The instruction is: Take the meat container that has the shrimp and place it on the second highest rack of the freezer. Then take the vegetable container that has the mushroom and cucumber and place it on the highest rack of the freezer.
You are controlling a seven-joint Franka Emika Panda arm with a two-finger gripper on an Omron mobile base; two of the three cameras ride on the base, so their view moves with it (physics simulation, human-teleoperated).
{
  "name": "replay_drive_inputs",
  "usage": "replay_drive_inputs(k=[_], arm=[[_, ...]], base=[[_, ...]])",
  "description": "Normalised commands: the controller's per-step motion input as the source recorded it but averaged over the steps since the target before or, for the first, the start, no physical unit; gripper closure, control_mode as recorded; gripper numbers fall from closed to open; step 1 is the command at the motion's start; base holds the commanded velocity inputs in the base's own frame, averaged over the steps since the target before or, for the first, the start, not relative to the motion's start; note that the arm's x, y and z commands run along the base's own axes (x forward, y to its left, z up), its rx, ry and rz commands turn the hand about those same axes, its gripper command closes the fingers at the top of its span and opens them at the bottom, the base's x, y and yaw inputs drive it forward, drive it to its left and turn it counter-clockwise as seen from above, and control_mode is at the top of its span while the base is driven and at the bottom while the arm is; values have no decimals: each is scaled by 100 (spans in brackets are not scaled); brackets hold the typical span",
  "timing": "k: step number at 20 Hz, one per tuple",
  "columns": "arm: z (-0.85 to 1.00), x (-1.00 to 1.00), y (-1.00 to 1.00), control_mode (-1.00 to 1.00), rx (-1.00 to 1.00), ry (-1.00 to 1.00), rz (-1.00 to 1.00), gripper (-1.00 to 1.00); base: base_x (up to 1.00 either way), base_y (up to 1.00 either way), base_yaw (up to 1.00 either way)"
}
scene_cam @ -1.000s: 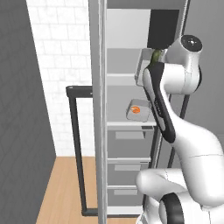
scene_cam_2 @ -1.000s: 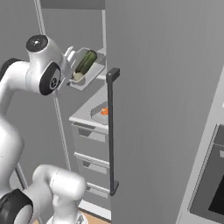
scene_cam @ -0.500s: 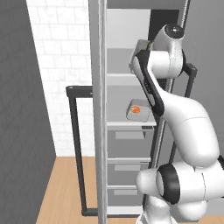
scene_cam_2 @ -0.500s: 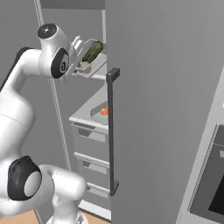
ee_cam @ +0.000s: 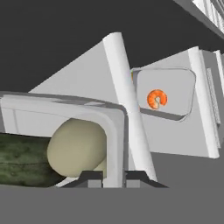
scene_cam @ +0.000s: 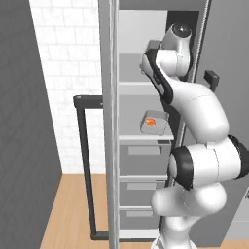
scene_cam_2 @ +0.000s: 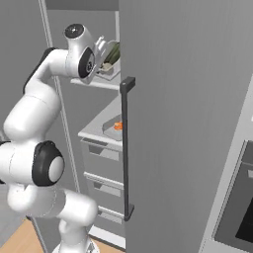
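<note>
My gripper (ee_cam: 114,177) is shut on the side wall of the white vegetable container (ee_cam: 114,131), which holds the beige mushroom (ee_cam: 76,146) and the dark green cucumber (ee_cam: 19,159). In the right base view the gripper (scene_cam_2: 105,52) holds this container (scene_cam_2: 109,70) just above the highest rack (scene_cam_2: 94,83) inside the open freezer (scene_cam: 146,73); whether it rests on the rack I cannot tell. The meat container (scene_cam: 154,121) with the orange shrimp (ee_cam: 156,99) lies one rack lower. The shrimp (scene_cam_2: 117,126) also shows past the door's edge.
The grey freezer door (scene_cam_2: 188,123) with its dark bar handle (scene_cam_2: 127,148) stands open at the right. Grey drawers (scene_cam: 141,158) sit below the racks. A black-fronted oven (scene_cam_2: 239,217) is at the far right. A dark frame (scene_cam: 87,165) stands left of the freezer.
The arm has lifted and pushed the vegetable container deeper into the freezer, from in front of the opening to above the highest rack. The meat container has not moved.
</note>
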Motion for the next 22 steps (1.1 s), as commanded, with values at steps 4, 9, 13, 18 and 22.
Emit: replay_drive_inputs(k=[4,9,13,18,22], arm=[[0,89,-2,-100,0,0,0,-100],[-1,61,0,-100,0,-3,0,-100],[-8,20,0,-100,-2,-11,-2,-100],[-30,-49,0,-100,-8,-17,0,-100],[-2,-86,-1,-100,-3,-13,0,-100]], base=[[0,0,0],[0,0,0],[0,0,0],[0,0,0],[0,0,0]])
